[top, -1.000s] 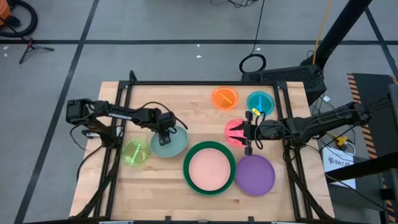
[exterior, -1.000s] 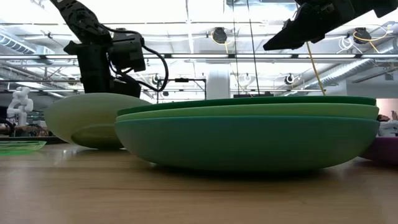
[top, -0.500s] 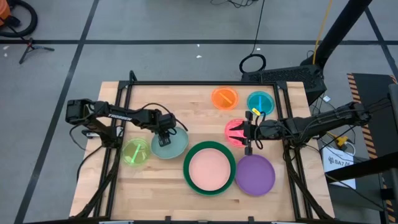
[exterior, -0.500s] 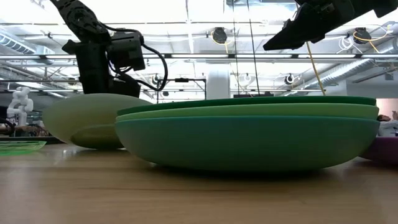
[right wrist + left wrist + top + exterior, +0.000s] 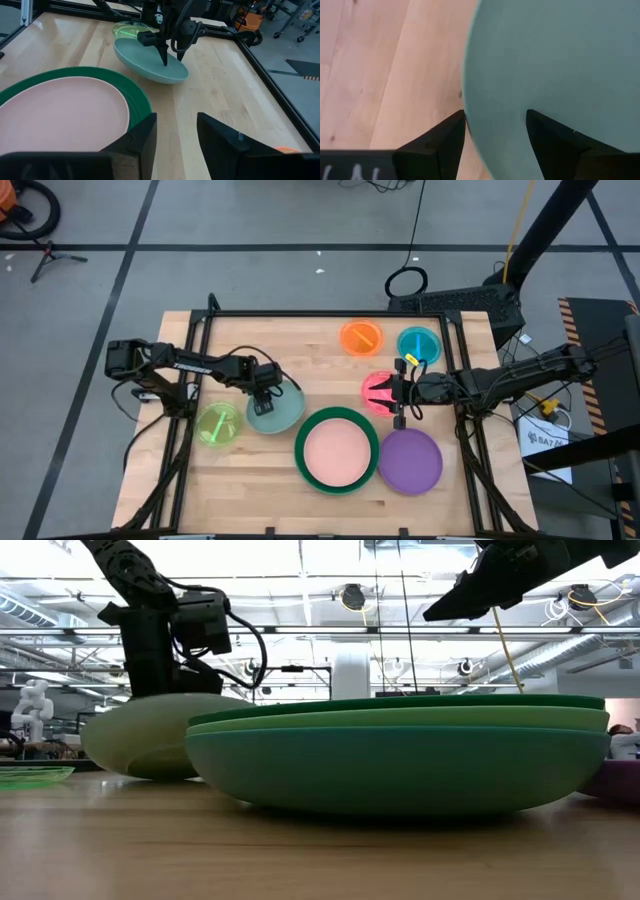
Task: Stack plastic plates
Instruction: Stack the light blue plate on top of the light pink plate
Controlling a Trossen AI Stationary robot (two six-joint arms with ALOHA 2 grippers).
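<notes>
My left gripper [image 5: 263,391] is part open at the mint plate [image 5: 276,410], left of the table's middle. The plate stands tilted, its low side on the wood [image 5: 167,79]. A small yellow-green plate [image 5: 218,425] lies flat to its left. A pink plate [image 5: 336,452] tops the stack of large plates, whose dark green rim [image 5: 371,430] shows in the near middle. The purple plate [image 5: 411,461] lies to its right. My right gripper [image 5: 400,392] hovers open above the magenta plate [image 5: 377,391]. The orange plate [image 5: 361,337] and the teal plate [image 5: 419,345] lie at the far right. My left gripper straddles the mint plate's raised rim [image 5: 470,120] on its far-left side. One finger [image 5: 445,142] is outside the rim and one [image 5: 552,145] lies on the inner face. The fingers point down from above. The plate is tilted, its opposite side on the table.
A black frame rail [image 5: 300,315] runs around the table top. Bare wood [image 5: 290,345] lies at the far middle. In the low view the green stack [image 5: 400,760] fills the foreground, and the room with ceiling pipes shows behind it.
In the low view the tilted mint plate has shifted a little toward the green stack, with my left gripper still part open astride its rim. My right gripper has kept still.
</notes>
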